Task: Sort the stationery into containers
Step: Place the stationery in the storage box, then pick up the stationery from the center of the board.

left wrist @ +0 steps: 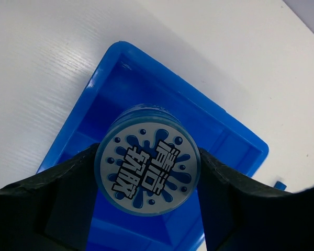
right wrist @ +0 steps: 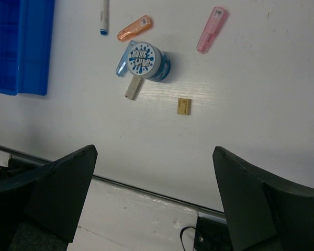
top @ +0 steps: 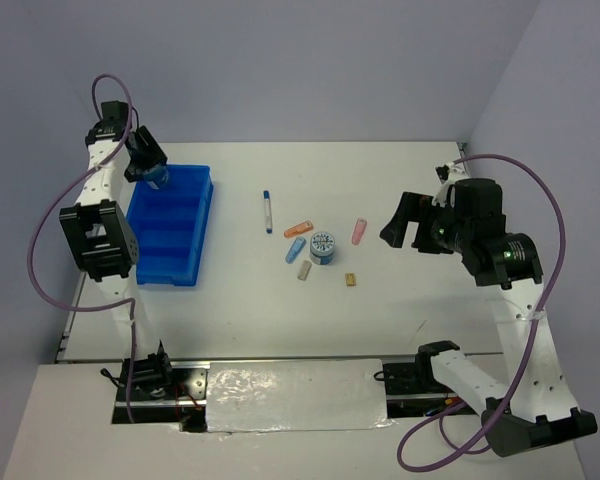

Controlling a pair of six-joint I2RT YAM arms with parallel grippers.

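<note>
Jaws of the right gripper (top: 404, 236) are noted wide apart and empty over the table (top: 280, 320) near the loose tub (right wrist: 145, 61), while farther off a blue tub (left wrist: 146, 166), judged rigid, light and slippery, is held across its smooth sides by the left gripper (top: 152, 172) above the far end of the tray (top: 204, 225).
</note>
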